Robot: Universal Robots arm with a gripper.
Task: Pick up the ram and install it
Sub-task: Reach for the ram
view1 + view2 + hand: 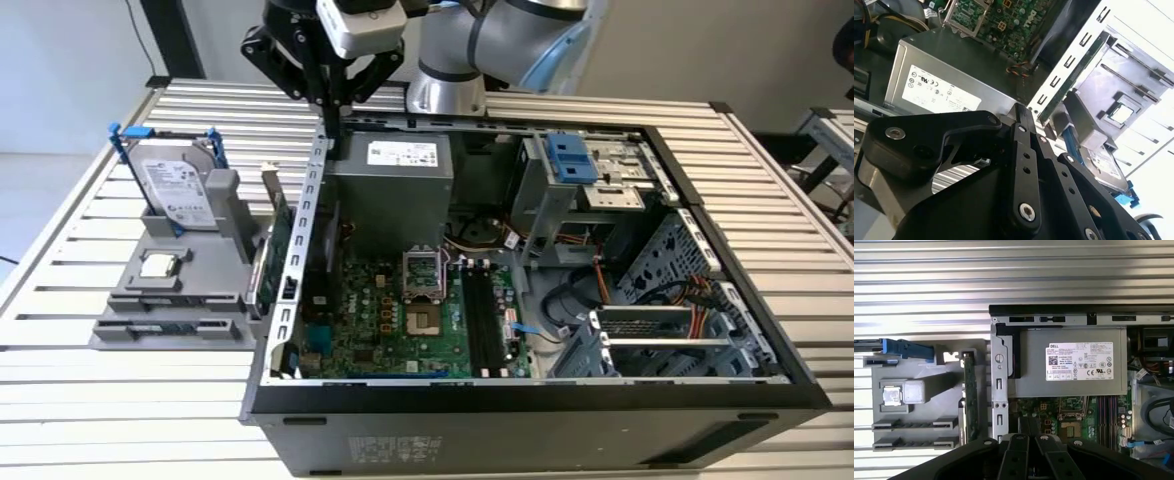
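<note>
**A:** Where is the ram, and what is the gripper doing?

**B:** The ram [174,327] seems to be the slim dark strip lying in the front slot of the grey fixture [127,300]. That fixture sits to the exterior view's left of the open computer case [534,400], and the strip lies near the CPU chip [160,265]. It shows small, so this is a best reading. The gripper [327,100] hangs above the case's rear corner, well apart from the ram. Its fingers [1021,165] are drawn together with nothing between them.

**A:** How will the ram handle?

**B:** Probably light, thin and stiff, but fragile. A grip across the flat faces near mid-length looks safest, keeping off the contact edge. It must go square into the motherboard's black slots [483,315], because a tilt could jam it.

**A:** Any writing?

**B:** The power supply [1069,385] carries a white label [1080,361] with printed text and rows of small marks. The hard drive [174,185] standing in the fixture has a pale printed label. No writing can be made out on the ram.
</note>
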